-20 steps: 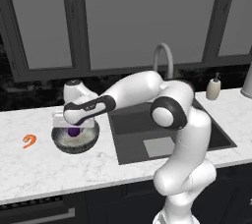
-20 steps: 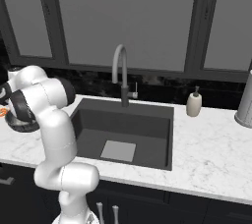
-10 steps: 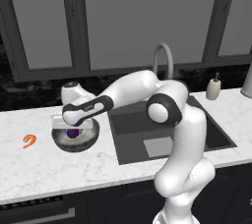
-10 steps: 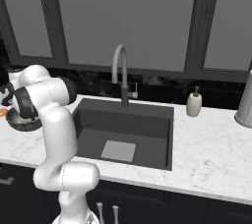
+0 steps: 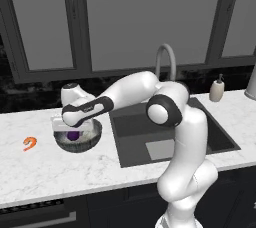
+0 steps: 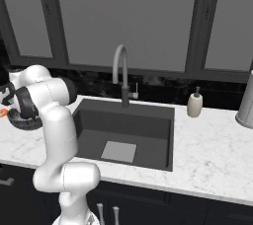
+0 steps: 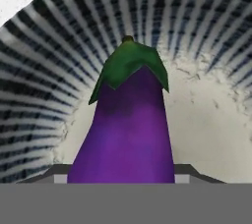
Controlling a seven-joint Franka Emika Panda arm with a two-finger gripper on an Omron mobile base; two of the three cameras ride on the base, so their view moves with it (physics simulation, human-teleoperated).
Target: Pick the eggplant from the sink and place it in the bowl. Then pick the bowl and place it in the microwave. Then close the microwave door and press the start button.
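The purple eggplant [image 7: 128, 125] with its green cap lies on its side inside the ribbed dark grey bowl [image 7: 54, 75]. My gripper [image 7: 120, 175] is shut on it, with a fingertip pressed against each side. On the counter left of the sink [image 5: 165, 132], the bowl [image 5: 80, 143] stands with my gripper [image 5: 74, 131] lowered into it and the eggplant [image 5: 73, 136] showing just under the hand. In the right base view my arm covers most of the bowl [image 6: 22, 121]. The microwave and its door are out of view.
An orange shrimp [image 5: 30, 143] lies on the marble counter left of the bowl. The curved faucet [image 5: 167, 57] rises behind the sink. A soap dispenser [image 6: 194, 104] and a metal canister [image 6: 245, 103] stand at the right.
My hand has sunk a little deeper into the bowl with the eggplant. The jaws have kept the same width.
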